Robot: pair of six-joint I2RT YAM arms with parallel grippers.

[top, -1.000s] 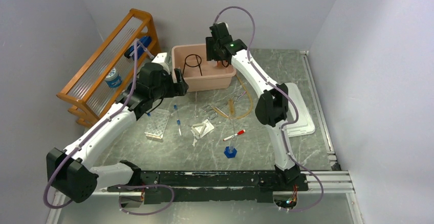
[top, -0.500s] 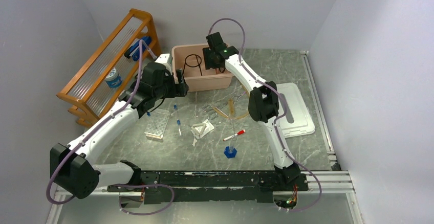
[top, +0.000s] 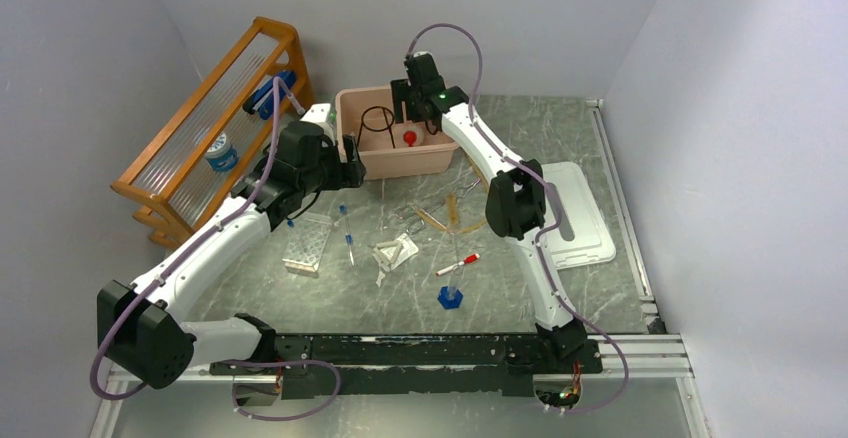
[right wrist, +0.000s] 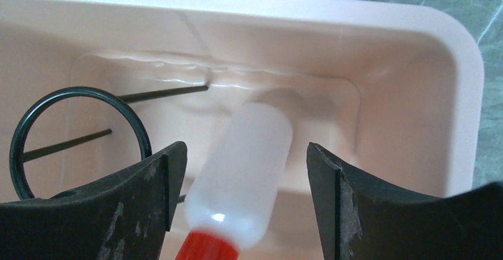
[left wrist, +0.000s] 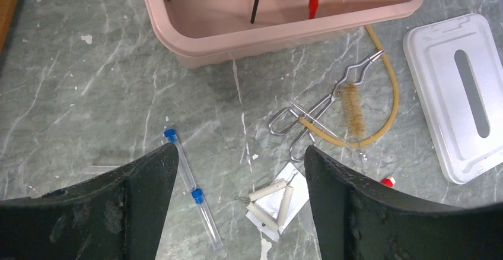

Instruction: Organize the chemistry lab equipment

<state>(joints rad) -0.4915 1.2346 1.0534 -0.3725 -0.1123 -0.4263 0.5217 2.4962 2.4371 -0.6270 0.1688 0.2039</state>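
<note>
Now that the bottle has left my fingers, right claw (right wrist: 243,150): released, jaws spread wide over the pink tub (right wrist: 415,28), gripping nothing.
Clear red-capped squeeze bottle (right wrist: 237,183): lying tilted inside the tub, red cap toward 6 o'clock in my wrist view. Half a second ago the overhead camera showed no red cap in there.
Black wire ring (right wrist: 77,90): in the same tub, at 9 o'clock from the bottle.
Left claw (left wrist: 240,153): open and empty, above the table, with blue-capped tubes (left wrist: 182,164) at its 8 o'clock and white triangles (left wrist: 274,200) at 5 o'clock.
Meaning for the task: I judge two items binned.
Still loose at the tub's 6 o'clock: amber tubing (left wrist: 388,111), clear tube rack (top: 308,243), blue-based thin cylinder (top: 451,293).
Next call: my right claw is free to fetch another piece.
</note>
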